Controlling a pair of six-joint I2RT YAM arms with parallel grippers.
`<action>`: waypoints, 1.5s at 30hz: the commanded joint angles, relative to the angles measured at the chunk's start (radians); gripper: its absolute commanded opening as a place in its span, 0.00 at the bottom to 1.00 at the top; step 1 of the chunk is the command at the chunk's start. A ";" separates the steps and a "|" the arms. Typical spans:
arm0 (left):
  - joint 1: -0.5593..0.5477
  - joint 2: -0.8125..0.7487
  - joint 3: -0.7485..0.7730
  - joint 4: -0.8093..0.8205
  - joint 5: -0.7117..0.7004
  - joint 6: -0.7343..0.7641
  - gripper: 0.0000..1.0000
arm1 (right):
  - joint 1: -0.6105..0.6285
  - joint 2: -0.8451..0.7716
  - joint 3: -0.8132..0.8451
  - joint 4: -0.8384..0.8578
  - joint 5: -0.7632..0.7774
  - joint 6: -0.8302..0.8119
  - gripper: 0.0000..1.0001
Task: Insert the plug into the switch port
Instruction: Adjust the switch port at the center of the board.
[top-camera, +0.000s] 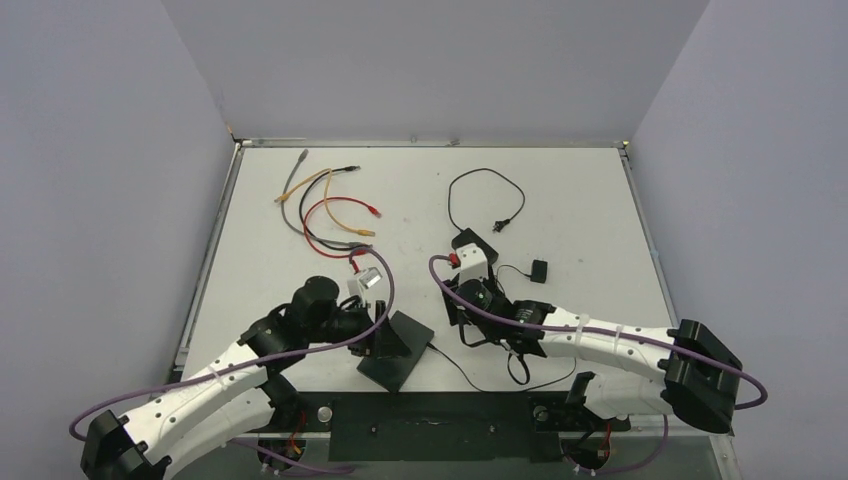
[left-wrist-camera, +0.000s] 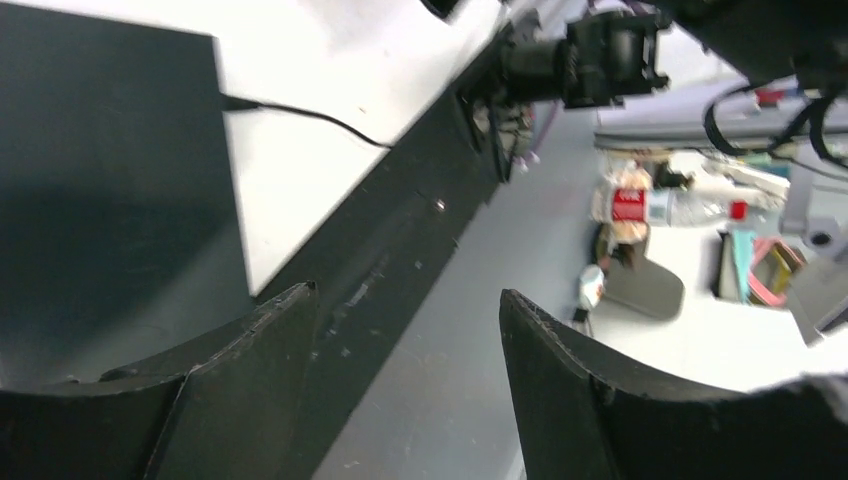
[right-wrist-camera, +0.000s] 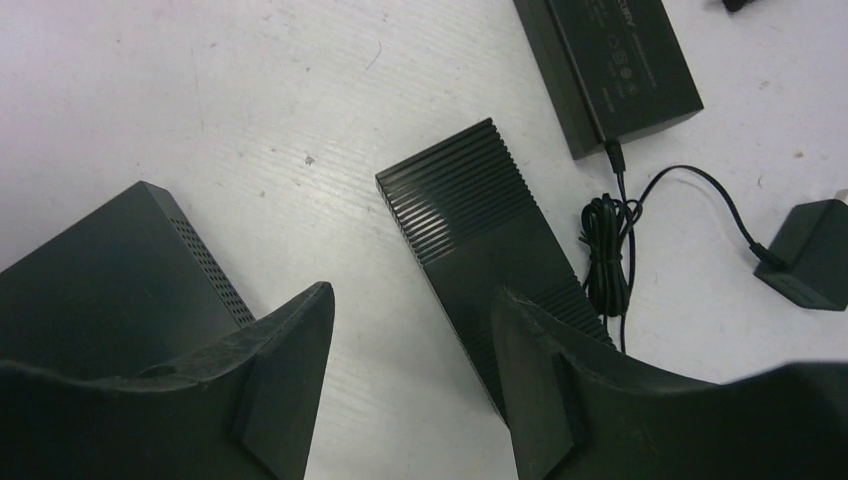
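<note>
Grey walls box in a white table (top-camera: 580, 220), and both arms reach in from its near edge. The left arm (top-camera: 200, 385) bends toward the middle. The left gripper (left-wrist-camera: 405, 300) stands well open with nothing between its fingers, at the left edge of the switch (top-camera: 405, 350).

That flat black box lies near the front of the table, its long axis running diagonally from near-left to far-right. No port face can be made out. A thin black lead (left-wrist-camera: 300, 112) leaves its side.

The right arm (top-camera: 600, 340) comes in from the other side. The right gripper (right-wrist-camera: 410, 300) is likewise spread wide and holds nothing, with bare table showing in the gap. Below it lie a vented black box (right-wrist-camera: 100, 260), a ribbed black box (right-wrist-camera: 470, 210) slanting under one finger, and a flat black brick (right-wrist-camera: 620, 60).

The patch cables (top-camera: 315, 215) sprawl untouched at the far left, beyond the left wrist. A small black adapter (right-wrist-camera: 815, 255) sits off to one side. The red cable's plug (top-camera: 375, 212) points right, its length lying across the table. The yellow plug (top-camera: 366, 232), just nearer, points much the same way.
</note>
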 joint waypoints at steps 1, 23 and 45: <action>-0.104 -0.025 -0.036 0.148 0.019 -0.129 0.63 | -0.030 0.059 0.076 0.093 -0.018 -0.016 0.55; -0.426 0.291 -0.092 0.385 -0.341 -0.265 0.58 | -0.155 0.066 0.089 0.150 -0.050 0.017 0.55; -0.451 0.333 -0.020 -0.070 -0.777 -0.230 0.57 | -0.166 0.106 0.067 0.191 -0.148 0.002 0.56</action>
